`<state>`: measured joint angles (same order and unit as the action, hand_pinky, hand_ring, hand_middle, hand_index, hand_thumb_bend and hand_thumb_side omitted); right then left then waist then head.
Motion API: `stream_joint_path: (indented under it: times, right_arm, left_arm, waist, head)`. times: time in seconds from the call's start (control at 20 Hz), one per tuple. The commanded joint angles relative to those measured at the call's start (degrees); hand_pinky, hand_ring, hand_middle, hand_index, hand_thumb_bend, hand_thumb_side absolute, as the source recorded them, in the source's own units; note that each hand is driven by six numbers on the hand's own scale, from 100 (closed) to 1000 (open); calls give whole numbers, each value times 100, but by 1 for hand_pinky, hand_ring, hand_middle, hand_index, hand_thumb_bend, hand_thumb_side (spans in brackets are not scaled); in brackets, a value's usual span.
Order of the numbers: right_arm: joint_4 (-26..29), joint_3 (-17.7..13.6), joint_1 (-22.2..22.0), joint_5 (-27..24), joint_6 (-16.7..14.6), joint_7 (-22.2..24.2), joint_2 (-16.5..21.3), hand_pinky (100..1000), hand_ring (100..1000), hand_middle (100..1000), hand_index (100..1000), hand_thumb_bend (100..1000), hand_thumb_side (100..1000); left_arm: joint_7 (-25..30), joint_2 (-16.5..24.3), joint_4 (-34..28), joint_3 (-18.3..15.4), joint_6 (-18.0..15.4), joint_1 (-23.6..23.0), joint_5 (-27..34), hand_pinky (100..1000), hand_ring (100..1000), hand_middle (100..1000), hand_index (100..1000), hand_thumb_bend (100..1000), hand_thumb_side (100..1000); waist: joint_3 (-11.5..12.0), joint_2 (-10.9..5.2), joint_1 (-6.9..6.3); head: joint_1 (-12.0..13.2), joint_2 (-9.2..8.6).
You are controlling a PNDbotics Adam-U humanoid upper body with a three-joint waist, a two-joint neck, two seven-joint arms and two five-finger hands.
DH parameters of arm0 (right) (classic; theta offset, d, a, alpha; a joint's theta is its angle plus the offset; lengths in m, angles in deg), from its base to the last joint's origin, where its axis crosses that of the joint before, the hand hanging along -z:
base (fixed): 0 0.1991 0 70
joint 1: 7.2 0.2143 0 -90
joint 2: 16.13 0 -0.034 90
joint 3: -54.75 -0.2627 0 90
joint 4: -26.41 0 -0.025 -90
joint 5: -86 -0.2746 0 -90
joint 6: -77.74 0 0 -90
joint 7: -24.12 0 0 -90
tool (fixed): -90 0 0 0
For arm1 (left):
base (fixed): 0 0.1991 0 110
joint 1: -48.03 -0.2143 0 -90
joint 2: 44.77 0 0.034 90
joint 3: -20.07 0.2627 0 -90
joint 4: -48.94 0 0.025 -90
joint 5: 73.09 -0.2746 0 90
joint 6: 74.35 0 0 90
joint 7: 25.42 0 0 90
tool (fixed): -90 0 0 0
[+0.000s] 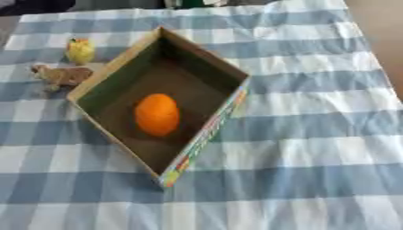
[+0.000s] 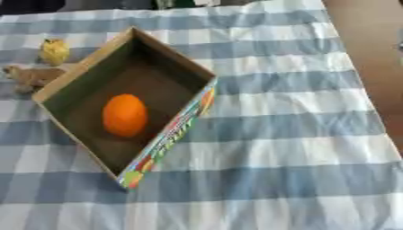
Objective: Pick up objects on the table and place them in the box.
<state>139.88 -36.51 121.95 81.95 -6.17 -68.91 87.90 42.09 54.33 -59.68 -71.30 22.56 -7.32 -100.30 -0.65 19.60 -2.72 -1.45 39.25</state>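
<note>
Cardboard box [image 1: 206, 134], open-topped and shallow, with dark green inner walls and a brightly printed outer side, sits turned like a diamond on the blue-and-white checked tablecloth [image 1: 315, 134]. From my left eye I see a smooth orange oval object [image 1: 157, 114], like a piece of fruit, lying on the box floor, closer to the box's near corner than to its far one and apart from all four walls. Outside the box, beside its left wall, a small yellow apple [image 1: 79, 50] stands on the cloth, apart from the cardboard. Nearer to me, a small brown animal-shaped toy [image 1: 61, 75] lies close against that same wall; I cannot tell whether it touches the box. Neither of my hands shows in this view, so I cannot say how open they are or whether they hold anything.

From my right eye the box's printed side faces me more plainly, its colours running from the near corner up to the right-hand corner. The orange object lies in the same spot on the box floor. The yellow apple and the brown toy both sit to the left of the box, by the picture's left edge. To the right of the box, past the cloth's edge, a strip of bare brown surface [image 2: 374, 54] shows. My hands are out of sight here too.
</note>
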Motion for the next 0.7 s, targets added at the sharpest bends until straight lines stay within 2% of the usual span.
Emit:
stream_joint_path:
  times: [0.05,0.35,0.7]
  right_arm:
    - [112,-114,20,-143,-91,-54,157,792,940,717,853,100,574]
    - [112,-200,-52,-270,-288,-166,135,793,935,704,843,100,576]
    - [112,-208,-80,-329,-266,-244,123,795,937,703,846,100,584]
  left_arm:
    - [460,387,212,58,-60,229,-295,538,632,647,808,100,464]
    - [1480,783,821,241,-371,755,-817,583,681,676,832,100,384]
    - [3014,1084,1963,597,-1072,1554,-1741,618,732,715,886,100,403]
  waist:
    - [3,-146,-6]
    - [-27,-138,-33]
    - [-87,-131,-53]
  head:
    - [188,30]
    - [335,-30]
    - [341,-84]
